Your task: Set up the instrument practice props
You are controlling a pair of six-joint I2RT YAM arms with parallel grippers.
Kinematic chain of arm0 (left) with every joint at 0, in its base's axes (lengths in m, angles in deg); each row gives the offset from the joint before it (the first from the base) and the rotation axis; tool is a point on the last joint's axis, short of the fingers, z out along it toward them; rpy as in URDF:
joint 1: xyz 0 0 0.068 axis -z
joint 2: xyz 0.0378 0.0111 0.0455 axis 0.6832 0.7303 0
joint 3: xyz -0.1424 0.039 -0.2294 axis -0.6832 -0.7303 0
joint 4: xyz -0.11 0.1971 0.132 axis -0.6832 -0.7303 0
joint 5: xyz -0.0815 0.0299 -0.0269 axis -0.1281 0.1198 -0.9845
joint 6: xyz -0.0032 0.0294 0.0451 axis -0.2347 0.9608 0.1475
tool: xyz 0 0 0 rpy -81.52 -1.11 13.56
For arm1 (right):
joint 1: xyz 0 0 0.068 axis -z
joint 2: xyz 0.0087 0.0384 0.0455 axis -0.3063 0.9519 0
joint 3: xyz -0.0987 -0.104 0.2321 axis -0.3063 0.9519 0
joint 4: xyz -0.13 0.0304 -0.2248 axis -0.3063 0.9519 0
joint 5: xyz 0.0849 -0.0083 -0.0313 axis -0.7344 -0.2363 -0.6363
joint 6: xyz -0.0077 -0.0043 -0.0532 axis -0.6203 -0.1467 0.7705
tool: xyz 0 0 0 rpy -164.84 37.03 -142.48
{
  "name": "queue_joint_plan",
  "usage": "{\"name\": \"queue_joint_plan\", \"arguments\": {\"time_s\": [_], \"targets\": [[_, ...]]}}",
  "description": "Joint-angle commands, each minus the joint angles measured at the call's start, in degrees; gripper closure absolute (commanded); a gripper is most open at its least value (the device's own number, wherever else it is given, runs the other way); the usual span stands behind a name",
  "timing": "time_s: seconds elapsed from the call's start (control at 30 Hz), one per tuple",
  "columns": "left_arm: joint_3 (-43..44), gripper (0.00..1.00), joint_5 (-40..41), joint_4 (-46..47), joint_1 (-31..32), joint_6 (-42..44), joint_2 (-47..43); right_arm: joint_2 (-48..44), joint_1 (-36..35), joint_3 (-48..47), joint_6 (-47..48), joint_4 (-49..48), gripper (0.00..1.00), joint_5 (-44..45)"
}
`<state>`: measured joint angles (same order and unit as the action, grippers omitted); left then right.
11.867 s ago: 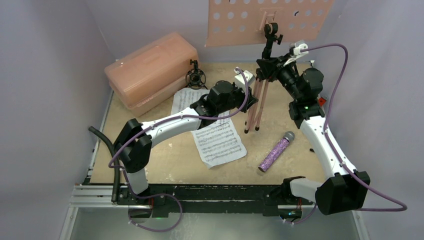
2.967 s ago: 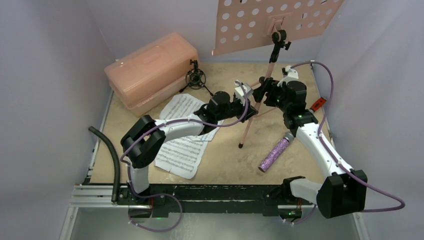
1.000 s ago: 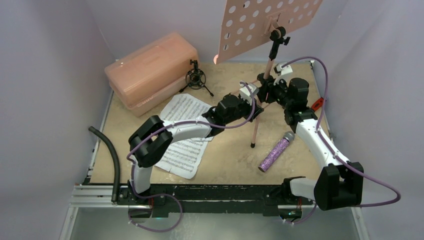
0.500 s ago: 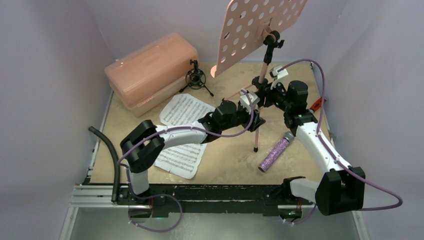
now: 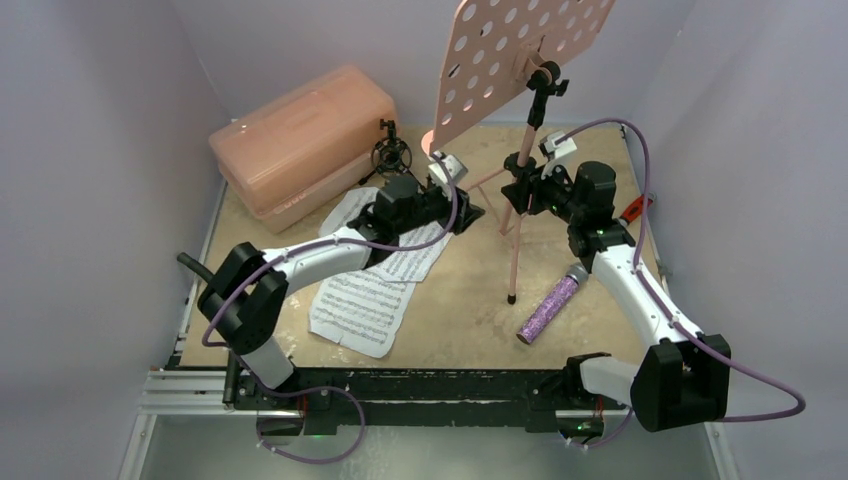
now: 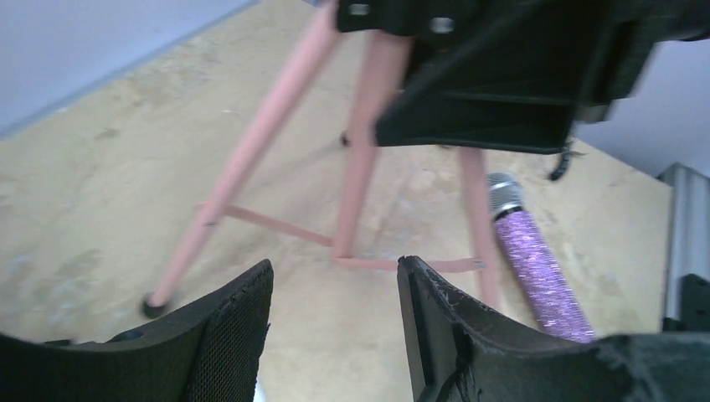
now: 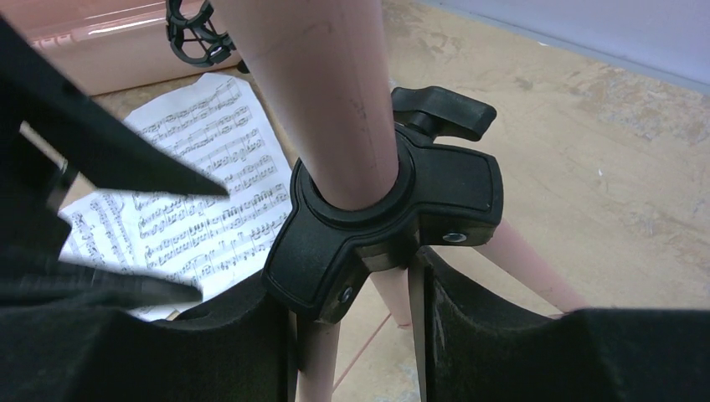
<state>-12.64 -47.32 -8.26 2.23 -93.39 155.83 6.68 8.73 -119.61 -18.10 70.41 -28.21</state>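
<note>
The pink music stand (image 5: 520, 60) is upright on its spread tripod legs (image 5: 513, 260) at the back right. My right gripper (image 5: 527, 192) is shut on it at the black leg hub (image 7: 393, 218), with a finger on each side just below the hub (image 7: 356, 335). My left gripper (image 5: 466, 214) is open and empty, a little to the left of the stand; between its fingers (image 6: 335, 285) I see only table and the legs (image 6: 360, 167) beyond. Two sheet-music pages (image 5: 370, 290) lie under the left arm. The glittery purple microphone (image 5: 550, 305) lies front right. The black shock-mount mini tripod (image 5: 392, 155) stands at the back.
A big pink plastic case (image 5: 300, 140) fills the back left corner. A red-handled tool (image 5: 638, 208) lies by the right wall. A black hose (image 5: 215, 300) runs along the left edge. Walls close in on three sides.
My left gripper opened, let go of the stand's leg and drew back left over the sheet music. The stand's desk turned more edge-on; the right gripper kept its hold.
</note>
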Motion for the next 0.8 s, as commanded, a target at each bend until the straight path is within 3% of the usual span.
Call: {"name": "queue_joint_plan", "arguments": {"time_s": [0.0,0.17,0.43,0.77], "targets": [[1.0,0.45,-6.9,2.8,-3.9,7.6,-0.3,-2.8,-0.9,0.8,1.0,-0.7,1.00,-4.6],[8.1,0.45,-11.5,2.8,-7.5,9.8,8.2,-3.6,-0.8,1.4,1.3,0.0,1.00,-4.5],[13.7,0.46,-17.1,15.1,-8.9,12.5,18.0,-3.5,-0.8,1.3,0.9,-0.2,1.00,-4.9],[19.0,0.59,-20.6,18.6,-8.7,13.0,22.8,-2.0,-0.8,0.3,0.6,-0.8,1.00,-5.1]]}}
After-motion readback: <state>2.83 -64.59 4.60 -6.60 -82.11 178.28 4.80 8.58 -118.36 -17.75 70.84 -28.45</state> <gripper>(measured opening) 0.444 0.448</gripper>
